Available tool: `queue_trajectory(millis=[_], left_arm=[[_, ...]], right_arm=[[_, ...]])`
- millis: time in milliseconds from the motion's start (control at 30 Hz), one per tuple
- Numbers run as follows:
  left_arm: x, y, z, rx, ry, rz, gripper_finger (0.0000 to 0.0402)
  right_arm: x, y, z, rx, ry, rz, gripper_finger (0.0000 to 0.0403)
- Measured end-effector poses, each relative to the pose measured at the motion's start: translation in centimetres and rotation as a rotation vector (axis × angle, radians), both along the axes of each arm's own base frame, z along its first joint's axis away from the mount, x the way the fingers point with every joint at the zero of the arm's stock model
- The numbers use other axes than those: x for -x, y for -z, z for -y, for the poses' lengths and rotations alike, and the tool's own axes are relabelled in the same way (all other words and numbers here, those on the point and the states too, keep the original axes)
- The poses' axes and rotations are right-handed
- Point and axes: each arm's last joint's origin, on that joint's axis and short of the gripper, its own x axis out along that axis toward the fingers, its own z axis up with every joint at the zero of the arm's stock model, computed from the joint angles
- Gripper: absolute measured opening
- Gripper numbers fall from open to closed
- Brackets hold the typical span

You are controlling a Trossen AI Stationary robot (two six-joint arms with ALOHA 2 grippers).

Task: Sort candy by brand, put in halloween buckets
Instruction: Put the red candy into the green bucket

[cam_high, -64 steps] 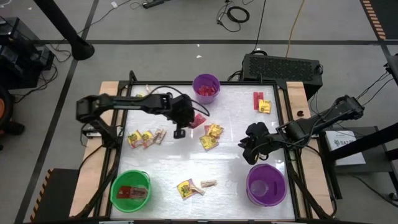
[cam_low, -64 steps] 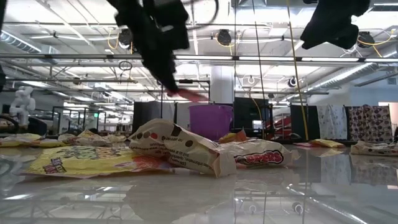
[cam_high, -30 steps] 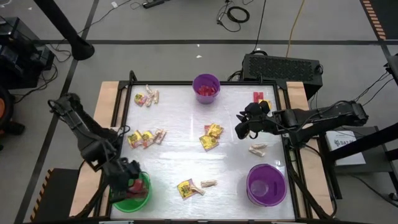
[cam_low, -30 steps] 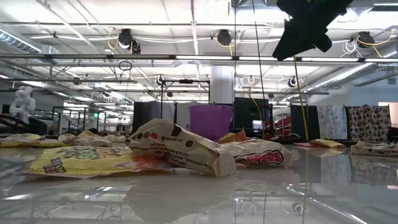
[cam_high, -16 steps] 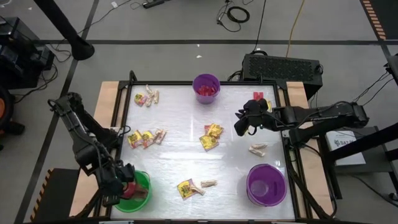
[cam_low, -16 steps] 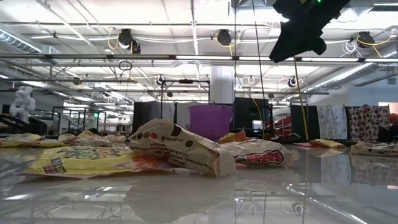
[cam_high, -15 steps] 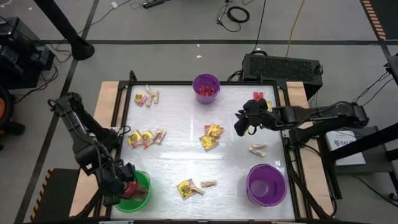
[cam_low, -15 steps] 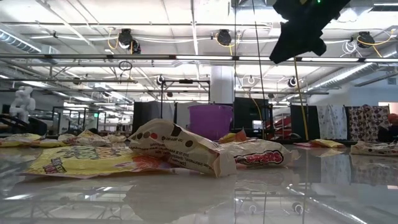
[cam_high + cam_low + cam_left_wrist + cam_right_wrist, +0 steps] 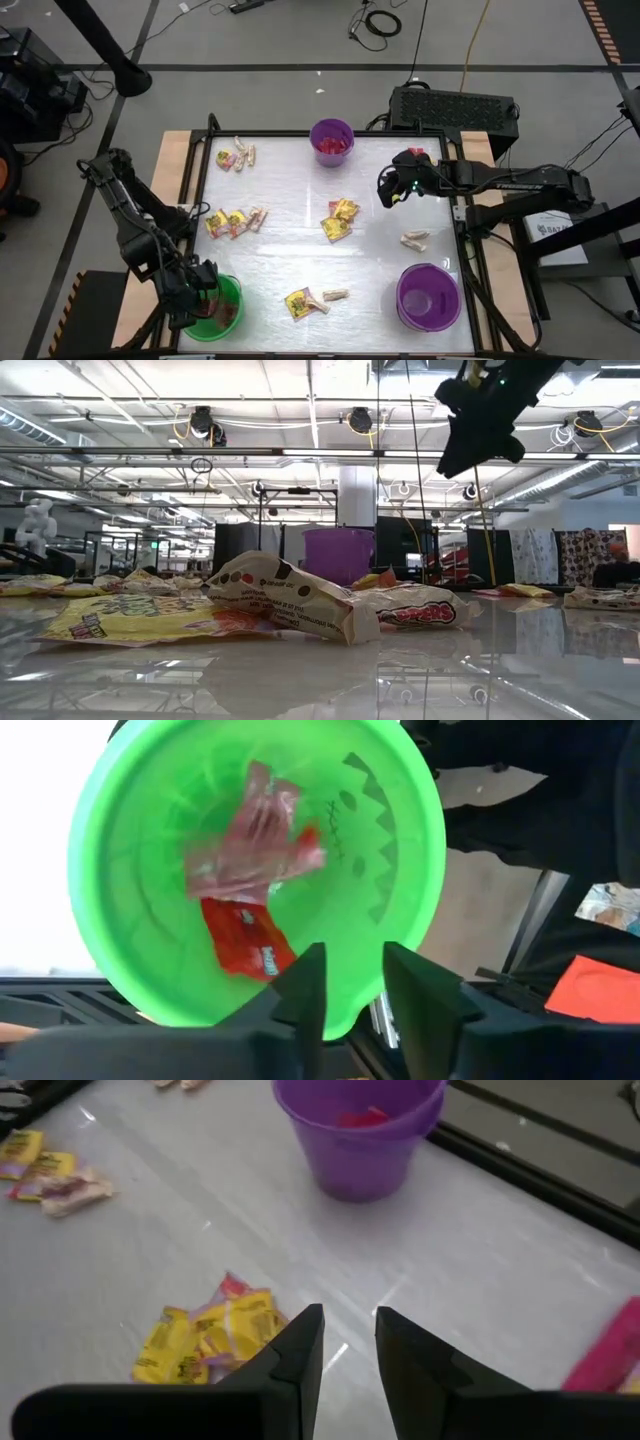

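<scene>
My left gripper [image 9: 198, 293] hangs open over the bright green bucket [image 9: 215, 310] at the table's near left corner. In the left wrist view [image 9: 355, 985] its fingers are empty. Below them a red packet [image 9: 245, 935] lies on the bucket's floor, and a blurred red packet [image 9: 255, 845] shows above it. My right gripper [image 9: 387, 190] is open and empty above the table's far right part [image 9: 348, 1340], near a red packet [image 9: 605, 1360]. Yellow packets [image 9: 338, 220] lie mid-table. A purple bucket [image 9: 332, 141] with red packets stands at the far edge.
A second purple bucket [image 9: 428, 297] stands near the right corner, with a tan piece [image 9: 413, 240] beside it. More yellow and tan sweets lie at the left [image 9: 230, 222], far left [image 9: 236, 155] and near middle [image 9: 305, 300]. Bare table lies between the groups.
My left gripper has moved a long way toward the near left corner over the green bucket. The red packet that showed at its fingers is now down inside the bucket. My right gripper has moved toward the table's far edge, near the red packet there.
</scene>
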Motion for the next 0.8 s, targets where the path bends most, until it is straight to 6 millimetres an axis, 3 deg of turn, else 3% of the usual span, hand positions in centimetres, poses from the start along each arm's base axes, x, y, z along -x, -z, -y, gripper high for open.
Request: queue_trajectory(millis=[167,433,800], left_arm=[[-0.3,0.0,-0.2,0.039,0.008,-0.047,0.0148],[-1.6,-0.1,-1.2,0.045,0.115,0.030,0.0150],[-5.6,0.0,-5.7,-0.180,0.205,0.299,0.0150]], right_arm=[[0.7,0.4,1.3,-0.046,0.052,-0.050,0.0089],[1.4,0.6,3.4,-0.095,0.105,-0.058,0.0089],[2.2,0.8,5.0,-0.152,0.120,-0.076,0.0089]])
